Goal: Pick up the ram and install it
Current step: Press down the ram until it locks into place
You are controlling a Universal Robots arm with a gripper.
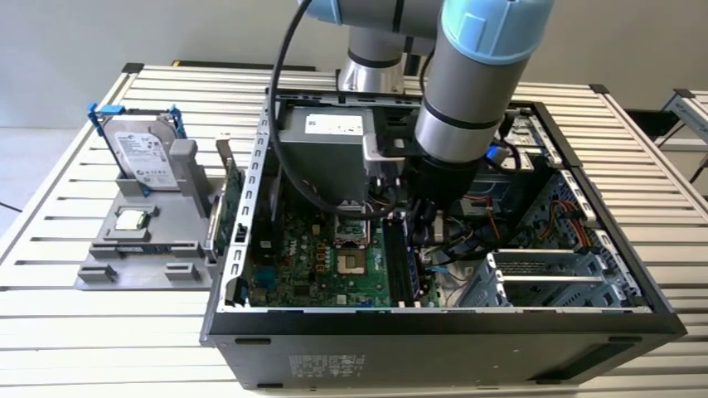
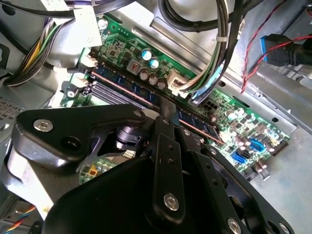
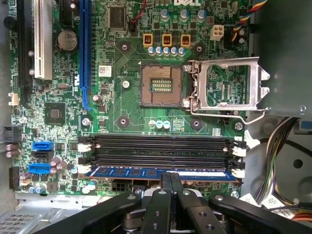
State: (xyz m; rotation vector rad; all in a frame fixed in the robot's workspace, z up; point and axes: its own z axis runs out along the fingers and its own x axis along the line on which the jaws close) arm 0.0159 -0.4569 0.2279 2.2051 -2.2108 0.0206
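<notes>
Pale-blue and grey, the robot arm (image 1: 465,83) reaches straight down into an open black computer case (image 1: 443,319) in the exterior view, and its gripper (image 1: 429,228) sits low over the motherboard (image 1: 321,265). A white printed label (image 1: 334,124) is stuck on the grey power supply, and another label lies on the case's near wall. Toward the exterior view's left, on the slatted table (image 1: 99,332), a grey holder (image 1: 122,265) carries a silver hard drive (image 1: 144,153) with its own printed label, standing in a blue bracket, and a small square processor chip (image 1: 133,220).

In the second wrist view, the black gripper (image 2: 163,109) fills the foreground and hides much of the board. Its tips meet the ram (image 2: 119,84), which lies lengthwise in a memory slot. Bundled cables (image 2: 214,58) cross just above the slots, and a white tag (image 2: 85,22) hangs by the wiring.

In the first wrist view, the ram (image 3: 146,172), bluish, sits in the slot nearest the gripper (image 3: 170,176), between white end clips (image 3: 237,171). The three slots (image 3: 161,144) beyond it are bare. The fingers (image 3: 165,183) are pressed together, the seam between them running across the ram's long edge, so they bear on it rather than pinch its faces. A white sticker (image 3: 105,69) lies beside the open processor socket (image 3: 158,85), and white lettering runs along the board's far edge.
</notes>
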